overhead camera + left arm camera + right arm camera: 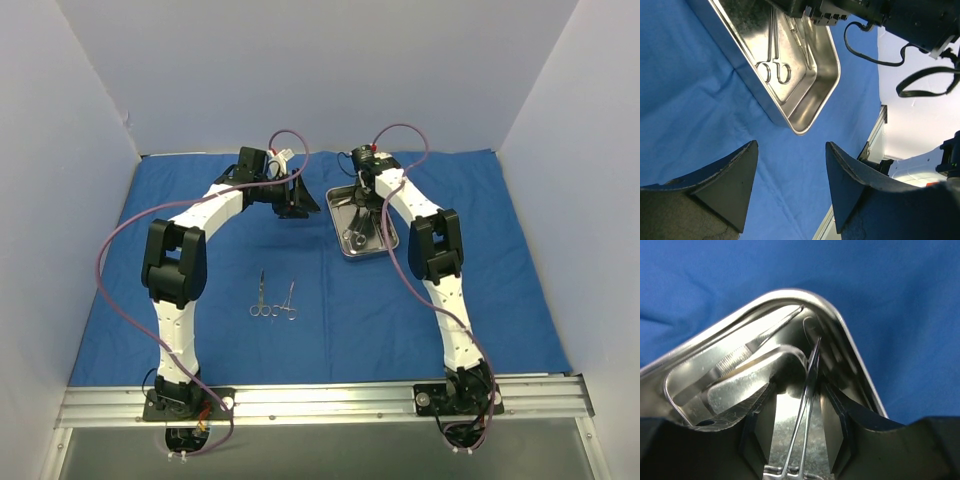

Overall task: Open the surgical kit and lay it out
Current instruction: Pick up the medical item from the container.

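On the desk: royal-blue cloth wrap (400, 310), spread flat, with steel tray (336, 222) toward its far side. Right claw (797, 386) inside tray, parted, straddling slim forceps (809, 385); tweezers (752, 345) alongside. Left claw (791, 150) spread, empty, above cloth. Two ring-handled instruments (260, 296) side by side mid-cloth.

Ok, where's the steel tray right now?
In the top view the steel tray sits on the blue cloth, just right of centre toward the far side, with the right gripper inside it.
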You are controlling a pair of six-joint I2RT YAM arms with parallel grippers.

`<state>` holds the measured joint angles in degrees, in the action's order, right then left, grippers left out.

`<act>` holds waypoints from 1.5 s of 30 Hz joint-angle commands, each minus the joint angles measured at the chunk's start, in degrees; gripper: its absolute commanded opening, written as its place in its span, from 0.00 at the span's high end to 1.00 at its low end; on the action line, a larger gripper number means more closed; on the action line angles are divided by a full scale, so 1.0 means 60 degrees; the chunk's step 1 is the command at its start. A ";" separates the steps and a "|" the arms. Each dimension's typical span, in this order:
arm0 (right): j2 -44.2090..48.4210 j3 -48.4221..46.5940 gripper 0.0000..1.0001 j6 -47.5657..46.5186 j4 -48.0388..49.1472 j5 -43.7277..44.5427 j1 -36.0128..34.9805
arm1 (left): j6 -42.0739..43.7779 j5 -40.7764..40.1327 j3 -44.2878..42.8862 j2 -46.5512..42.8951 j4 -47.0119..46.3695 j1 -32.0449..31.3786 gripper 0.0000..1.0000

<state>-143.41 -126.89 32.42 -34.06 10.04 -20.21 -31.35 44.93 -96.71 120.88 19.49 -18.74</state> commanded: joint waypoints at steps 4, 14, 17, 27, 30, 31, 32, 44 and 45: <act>-0.0575 0.0538 0.66 0.0411 0.0184 -0.0340 0.0613 | -0.0033 0.0188 0.0209 -0.0781 -0.0494 0.0121 0.35; -0.0971 0.0377 0.99 -0.0276 0.0198 -0.1276 0.0643 | -0.0062 0.0115 0.0370 -0.0899 -0.0538 0.0106 0.35; -0.0708 0.0304 1.00 -0.0555 0.0330 -0.1482 0.0643 | -0.0033 0.0129 0.0414 -0.0942 -0.0538 0.0106 0.35; 0.1753 0.1899 1.00 -0.1244 0.1751 -0.2435 0.0555 | 0.0406 0.0159 0.0034 -0.0869 -0.0025 0.0091 0.34; 0.2192 0.2105 1.00 -0.1390 0.1810 -0.2597 0.0658 | 0.0392 0.0231 -0.0098 -0.0826 0.0019 0.0106 0.34; 0.2309 0.2207 1.00 -0.1405 0.1854 -0.2626 0.0687 | 0.0363 0.0275 -0.0171 -0.0811 0.0019 0.0092 0.33; 0.2369 0.2237 1.00 -0.1434 0.1869 -0.2815 0.0760 | 0.0348 0.0319 -0.0200 -0.0796 0.0019 0.0091 0.34; 0.2720 0.1389 1.00 -0.1186 0.1357 -0.3768 0.0892 | -0.0208 0.1022 -0.0318 -0.0489 -0.0625 -0.0201 0.32; 0.2779 0.1373 1.00 -0.1084 0.1269 -0.3972 0.0892 | -0.0281 0.1052 -0.0303 -0.0445 -0.0684 -0.0259 0.32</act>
<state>-132.09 -115.48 24.84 -23.90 -10.55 -15.05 -32.25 48.49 -95.72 118.83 18.83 -19.42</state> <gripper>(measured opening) 0.081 0.681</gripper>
